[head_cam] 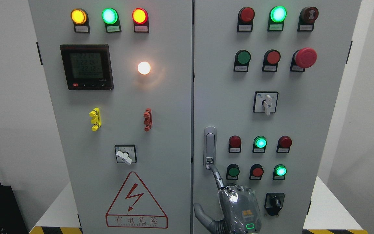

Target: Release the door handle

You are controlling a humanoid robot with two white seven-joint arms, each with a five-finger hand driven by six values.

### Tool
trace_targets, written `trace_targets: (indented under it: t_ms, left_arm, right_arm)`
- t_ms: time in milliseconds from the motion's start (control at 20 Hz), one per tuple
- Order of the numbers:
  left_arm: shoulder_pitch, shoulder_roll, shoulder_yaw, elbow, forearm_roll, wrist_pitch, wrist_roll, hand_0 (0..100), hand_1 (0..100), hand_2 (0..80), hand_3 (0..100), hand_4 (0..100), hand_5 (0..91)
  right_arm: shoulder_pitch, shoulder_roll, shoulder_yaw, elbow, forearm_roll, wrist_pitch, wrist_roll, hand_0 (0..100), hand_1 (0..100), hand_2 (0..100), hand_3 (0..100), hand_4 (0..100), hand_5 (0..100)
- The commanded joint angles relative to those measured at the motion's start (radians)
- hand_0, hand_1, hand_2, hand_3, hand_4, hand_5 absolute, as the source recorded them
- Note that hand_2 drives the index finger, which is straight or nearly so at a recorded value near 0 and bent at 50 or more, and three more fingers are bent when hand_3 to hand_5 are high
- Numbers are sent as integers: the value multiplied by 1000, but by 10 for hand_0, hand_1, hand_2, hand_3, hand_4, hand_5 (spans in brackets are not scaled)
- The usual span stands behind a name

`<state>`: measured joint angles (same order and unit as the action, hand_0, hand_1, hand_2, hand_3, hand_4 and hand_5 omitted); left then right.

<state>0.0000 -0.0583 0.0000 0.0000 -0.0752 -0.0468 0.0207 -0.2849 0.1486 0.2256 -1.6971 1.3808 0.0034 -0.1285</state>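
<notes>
A silver door handle (210,146) stands upright and flush on the left edge of the cabinet's right door (307,130). My right hand (237,208) rises from the bottom edge just below it, its back towards the camera. Its index finger (217,177) stretches up and left, with the tip touching the round lock at the handle's lower end. The thumb (201,213) sticks out to the left, its tip right beside the door seam. The hand holds nothing, and its other fingers are hidden behind the knuckles. My left arm does not show.
The right door carries several lamps and push buttons, a red mushroom stop button (305,58) and two rotary switches (266,103). The left door (125,130) has a meter (86,67), a rotary switch (125,154) and a warning triangle (136,201). White walls flank the cabinet.
</notes>
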Motion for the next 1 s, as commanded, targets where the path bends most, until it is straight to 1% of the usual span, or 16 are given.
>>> trace_targets:
  t_ms: [0, 400, 701, 951]
  left_arm:
    - [-3, 0, 2, 9, 0, -1, -1, 120, 389, 0, 0, 0, 0]
    - [-3, 0, 2, 9, 0, -1, -1, 120, 389, 0, 0, 0, 0]
    - [-3, 0, 3, 12, 2, -1, -1, 120, 389, 0, 0, 0, 0]
    - [-3, 0, 2, 11, 2, -1, -1, 120, 389, 0, 0, 0, 0]
  right_arm:
    - [0, 0, 3, 5, 0, 7, -5, 231, 331, 0, 992, 879, 969]
    - [6, 3, 18, 5, 1, 7, -5, 231, 331, 0, 992, 880, 969]
    - [6, 3, 18, 5, 3, 9, -3, 232, 331, 0, 993, 880, 970]
    - [3, 3, 18, 5, 3, 24, 1, 232, 331, 0, 994, 881, 970]
